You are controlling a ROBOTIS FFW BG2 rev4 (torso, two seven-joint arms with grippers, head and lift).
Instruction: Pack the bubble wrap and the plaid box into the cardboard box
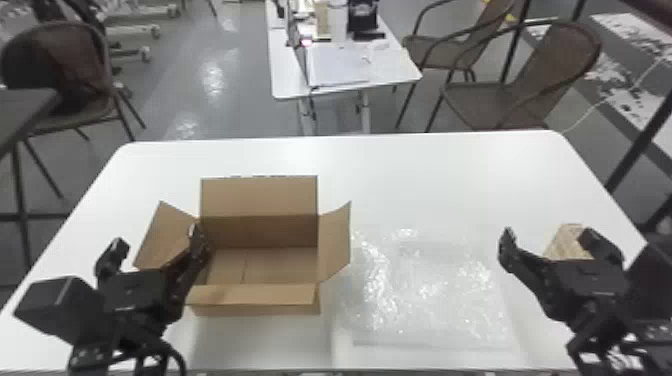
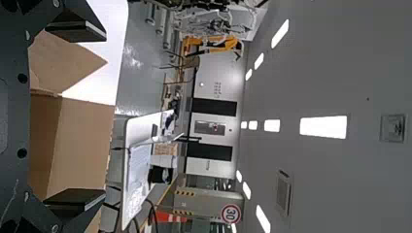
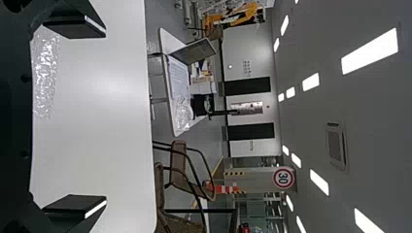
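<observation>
In the head view, the open brown cardboard box (image 1: 259,195) stands on the white rectangular table (image 1: 450,165), its flaps spread outward and its floor in sight. Just beside it, on the robot's right side, the clear, shiny sheet of bubble wrap (image 1: 425,285) lies flat on the tabletop. Well apart from the carton, farther to the right, is the small tan plaid box (image 1: 564,241), partly hidden by the black two-fingered right gripper (image 1: 549,234). That pincer is spread wide; whether it touches the plaid box, I cannot tell. The black two-fingered left gripper (image 1: 156,237) is also spread wide, over the carton's left flap.

In the left wrist view, the left gripper's (image 2: 100,114) fingers stand far apart, with brown flaps of the cardboard box visible between and beyond them.

In the right wrist view, the right gripper's (image 3: 100,116) fingers are likewise wide, with white tabletop and part of the bubble wrap beyond.
</observation>
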